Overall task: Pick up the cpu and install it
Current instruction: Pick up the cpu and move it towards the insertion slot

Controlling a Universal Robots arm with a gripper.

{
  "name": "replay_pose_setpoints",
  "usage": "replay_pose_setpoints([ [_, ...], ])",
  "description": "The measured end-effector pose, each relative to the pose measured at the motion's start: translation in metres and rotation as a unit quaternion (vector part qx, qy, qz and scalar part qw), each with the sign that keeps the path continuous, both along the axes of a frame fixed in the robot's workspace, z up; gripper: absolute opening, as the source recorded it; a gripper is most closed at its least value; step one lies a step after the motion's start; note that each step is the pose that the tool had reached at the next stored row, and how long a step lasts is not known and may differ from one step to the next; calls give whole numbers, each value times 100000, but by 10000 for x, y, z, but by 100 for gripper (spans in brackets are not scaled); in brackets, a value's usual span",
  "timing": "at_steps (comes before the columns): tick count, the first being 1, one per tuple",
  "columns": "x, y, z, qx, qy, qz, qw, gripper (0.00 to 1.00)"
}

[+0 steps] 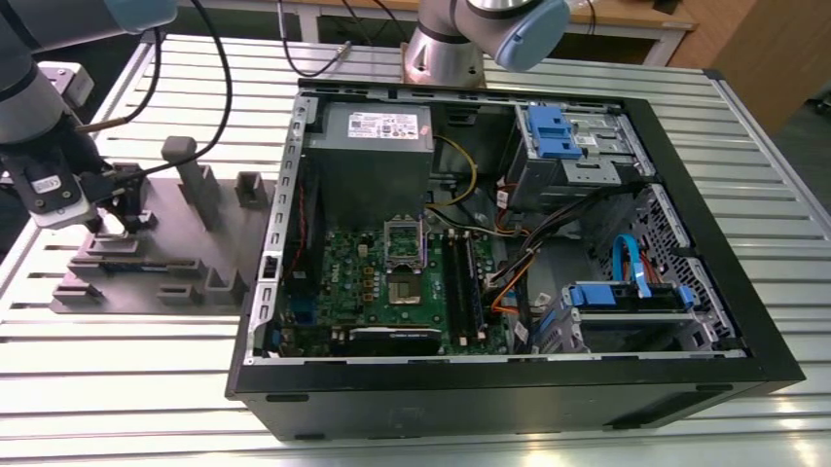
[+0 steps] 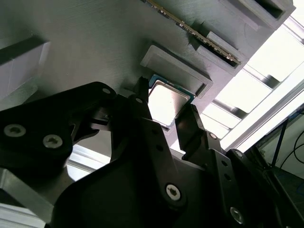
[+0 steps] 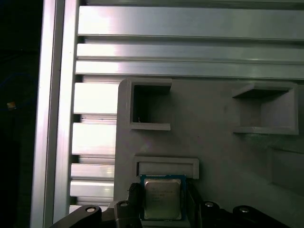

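**Q:** Where did the cpu [image 3: 162,198] lie?
**A:** Flat on the grey tray [image 3: 213,147], unlifted. The fingers [image 2: 190,126] of the gripper [image 2: 165,113] stood parted, one beside each side edge.
**Q:** How would it handle?
**A:** Judged light, rigid, slick-topped and fragile underneath; best pinched squarely by two opposite edges.

cpu [image 2: 166,99] partly covered by the gripper [image 2: 167,114] in the second wrist view, side edges masked in the first wrist view, so contact can't be read; in the exterior view the gripper hides it at the tray [image 1: 169,233] edge on the exterior view's left, arm [image 1: 26,107] cropped.
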State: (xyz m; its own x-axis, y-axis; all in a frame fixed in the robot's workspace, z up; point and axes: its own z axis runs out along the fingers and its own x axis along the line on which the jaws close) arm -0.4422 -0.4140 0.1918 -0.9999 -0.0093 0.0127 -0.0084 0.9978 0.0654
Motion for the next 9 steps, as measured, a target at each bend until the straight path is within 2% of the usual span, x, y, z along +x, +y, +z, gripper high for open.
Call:
replay_pose_setpoints([
  [8, 0, 0, 18, -2, 3, -2, 100000, 47],
  [9, 0, 0, 36, -1, 4, -1, 100000, 47],
])
